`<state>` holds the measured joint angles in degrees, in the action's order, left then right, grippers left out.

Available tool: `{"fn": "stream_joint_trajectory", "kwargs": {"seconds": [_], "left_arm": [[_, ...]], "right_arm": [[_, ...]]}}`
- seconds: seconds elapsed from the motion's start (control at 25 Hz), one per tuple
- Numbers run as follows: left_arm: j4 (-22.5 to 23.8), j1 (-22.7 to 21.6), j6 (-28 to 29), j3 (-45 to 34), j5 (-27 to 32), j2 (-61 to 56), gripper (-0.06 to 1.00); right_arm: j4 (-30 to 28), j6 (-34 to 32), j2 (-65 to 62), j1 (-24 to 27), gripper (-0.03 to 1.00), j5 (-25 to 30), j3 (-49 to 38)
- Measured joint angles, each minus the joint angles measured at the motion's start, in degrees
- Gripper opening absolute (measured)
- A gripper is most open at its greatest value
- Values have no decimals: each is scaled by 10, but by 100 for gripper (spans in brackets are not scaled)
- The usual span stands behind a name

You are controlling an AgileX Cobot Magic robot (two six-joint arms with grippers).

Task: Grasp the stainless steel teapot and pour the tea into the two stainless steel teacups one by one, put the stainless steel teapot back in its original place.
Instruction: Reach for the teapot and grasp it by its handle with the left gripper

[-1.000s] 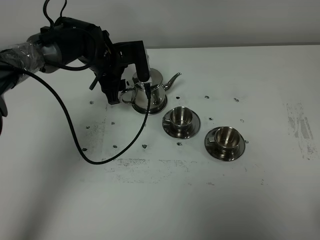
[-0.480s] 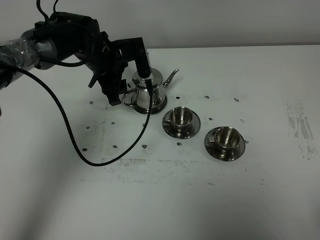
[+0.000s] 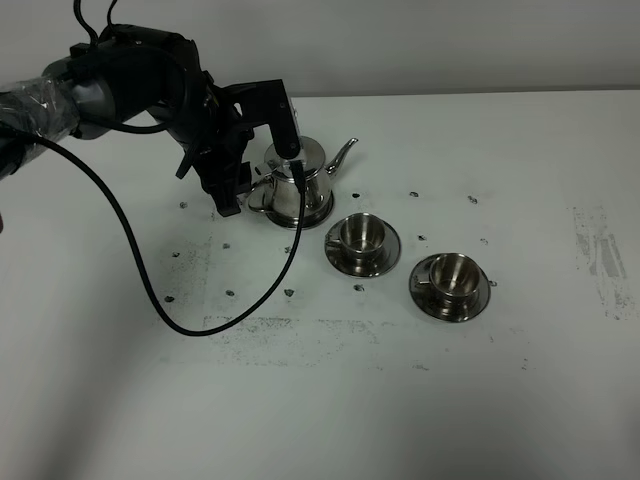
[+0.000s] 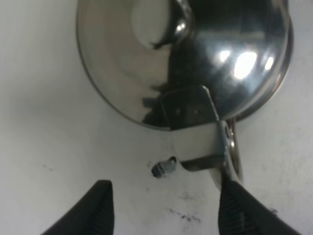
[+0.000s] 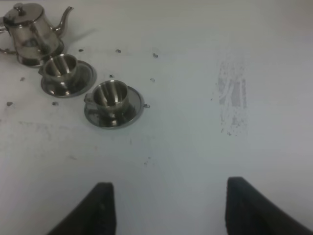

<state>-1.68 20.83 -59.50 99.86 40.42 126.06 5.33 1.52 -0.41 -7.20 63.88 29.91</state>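
The stainless steel teapot (image 3: 298, 178) stands upright at the back left, spout pointing right, on its round tray, of which only a rim (image 3: 318, 214) shows. My left gripper (image 3: 232, 196) is at the pot's handle side. In the left wrist view the left gripper (image 4: 166, 210) is open, with the handle loop (image 4: 229, 155) just ahead of one finger and nothing held. Two stainless steel teacups (image 3: 360, 234) (image 3: 452, 272) sit on saucers right of the pot. My right gripper (image 5: 171, 210) is open and empty over bare table, far from the cups (image 5: 61, 66) (image 5: 110, 94) and the teapot (image 5: 30, 30).
A black cable (image 3: 200, 322) hangs from the left arm and loops across the table in front of the teapot. The white table (image 3: 330, 400) has dark specks and a grey scuffed patch (image 3: 600, 255) at the right.
Over the second the teapot has shifted slightly back and its spout has come more upright. The left arm has moved a little. The cups have not moved.
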Motion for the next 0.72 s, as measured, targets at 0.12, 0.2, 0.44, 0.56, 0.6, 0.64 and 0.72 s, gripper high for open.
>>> {"fn": "stream_joint_trajectory", "kwargs": {"seconds": [0.12,0.2,0.44,0.56,0.6,0.64,0.72], "left_arm": [[0,0,4,0,5,0,47],[0,1,9,0,8,0,47],[17,5,40,0,11,-2,47],[40,5,66,0,11,-6,47],[48,5,75,0,10,-8,47],[53,5,82,0,10,-9,47],[59,5,91,0,6,-10,47]], "right_arm": [[0,0,0,0,48,0,0],[0,0,0,0,48,0,0],[0,0,0,0,48,0,0],[0,0,0,0,48,0,0],[0,0,0,0,48,0,0],[0,0,0,0,48,0,0],[0,0,0,0,48,0,0]]}}
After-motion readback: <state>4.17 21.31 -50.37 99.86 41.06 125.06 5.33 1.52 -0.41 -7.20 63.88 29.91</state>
